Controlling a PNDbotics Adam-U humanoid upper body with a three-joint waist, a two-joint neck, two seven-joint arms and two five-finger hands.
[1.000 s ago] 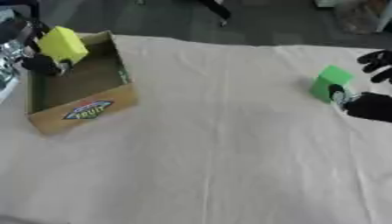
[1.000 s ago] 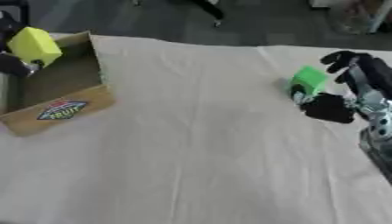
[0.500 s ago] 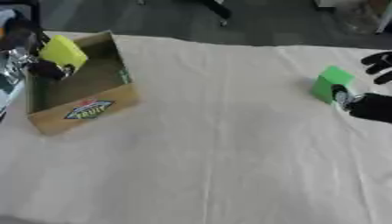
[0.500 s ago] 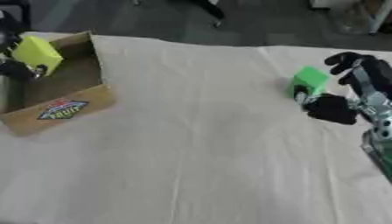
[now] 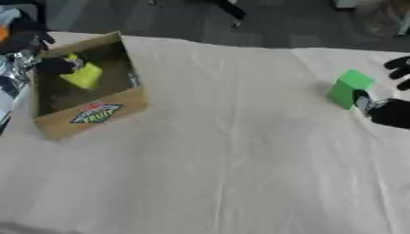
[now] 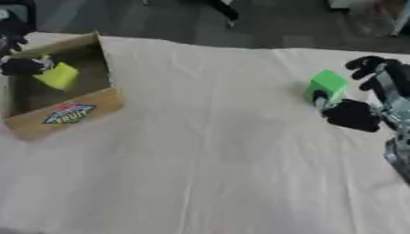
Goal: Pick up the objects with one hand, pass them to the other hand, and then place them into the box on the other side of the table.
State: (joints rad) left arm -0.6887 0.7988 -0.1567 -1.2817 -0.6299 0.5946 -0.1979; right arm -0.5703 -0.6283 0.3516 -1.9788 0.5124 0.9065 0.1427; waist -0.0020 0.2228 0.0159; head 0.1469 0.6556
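The tabletop [image 5: 216,160] is covered with a pale cloth. At about 10 o'clock in the view stands an open cardboard box [image 5: 94,113] with a coloured label on its near wall.

Inside the box there is a yellow object [image 5: 83,75], near the middle. The left hand [image 5: 50,66] comes in from the left edge at about 10 o'clock and reaches over the left wall. Its dark fingers [image 5: 62,66] are open above the yellow object and have let it go. I cannot tell if the object already rests on the box floor.

On the other side, at about 3 o'clock, a green block [image 6: 325,86] stands on the cloth. The right hand [image 6: 356,109] is above it, to its right. The thumb part hovers above the near right corner of the block and does not touch it. The other fingers [image 6: 367,66] are spread and raised behind the block, apart from it. So this hand is open well above the block and does not hold anything.

The box and the green block are well apart, with bare cloth between them. Beyond the far edge of the tabletop a dark floor is visible.
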